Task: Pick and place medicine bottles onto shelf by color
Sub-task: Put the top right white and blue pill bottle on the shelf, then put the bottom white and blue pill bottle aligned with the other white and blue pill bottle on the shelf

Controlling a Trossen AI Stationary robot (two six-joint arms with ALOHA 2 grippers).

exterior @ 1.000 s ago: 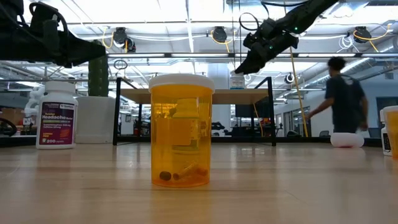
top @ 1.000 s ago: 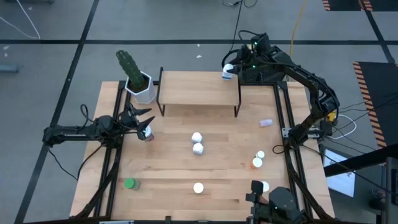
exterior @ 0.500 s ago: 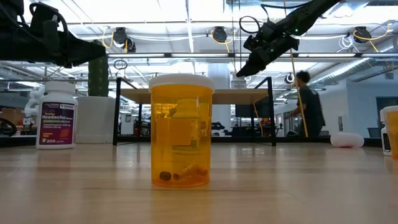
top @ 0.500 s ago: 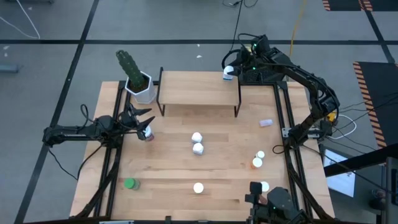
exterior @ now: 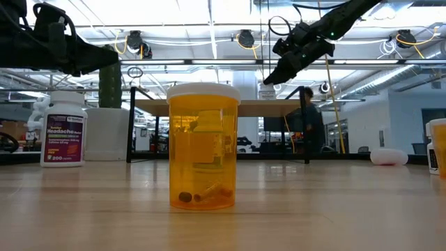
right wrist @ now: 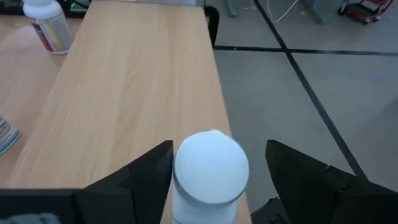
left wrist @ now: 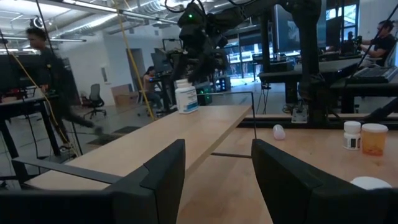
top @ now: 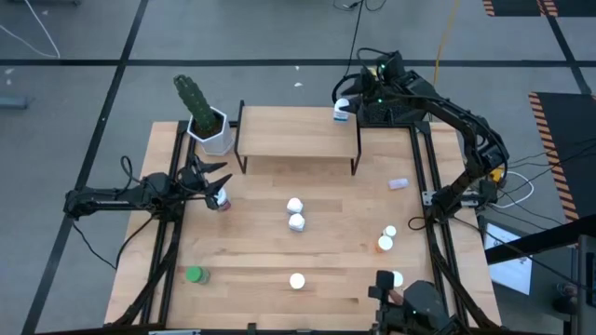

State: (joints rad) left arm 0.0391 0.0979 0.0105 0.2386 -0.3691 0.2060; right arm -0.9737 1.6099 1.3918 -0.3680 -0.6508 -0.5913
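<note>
White-capped bottle with a blue-and-white label (top: 342,110) is seen standing on the shelf (top: 298,133), right at its far right corner. The right gripper (top: 352,96) is hung just above it — fingers (right wrist: 308,180) are spread to either side of the cap with gaps showing, so nothing is clamped.

The other bottles are off the shelf, on the table (top: 251,270) in front of it: two white caps (top: 295,213) touching each other just in front of the shelf's middle, an orange bottle (top: 296,280) nearer the front edge, a green one (top: 194,274) front-left, a few more front-right.

The left gripper (top: 216,189) is parked in front of the shelf's left end, by a pinkish bottle (top: 223,200) — fingers (left wrist: 155,180) apart, nothing between them.

A potted cactus (top: 207,121) is found just left of the shelf.
</note>
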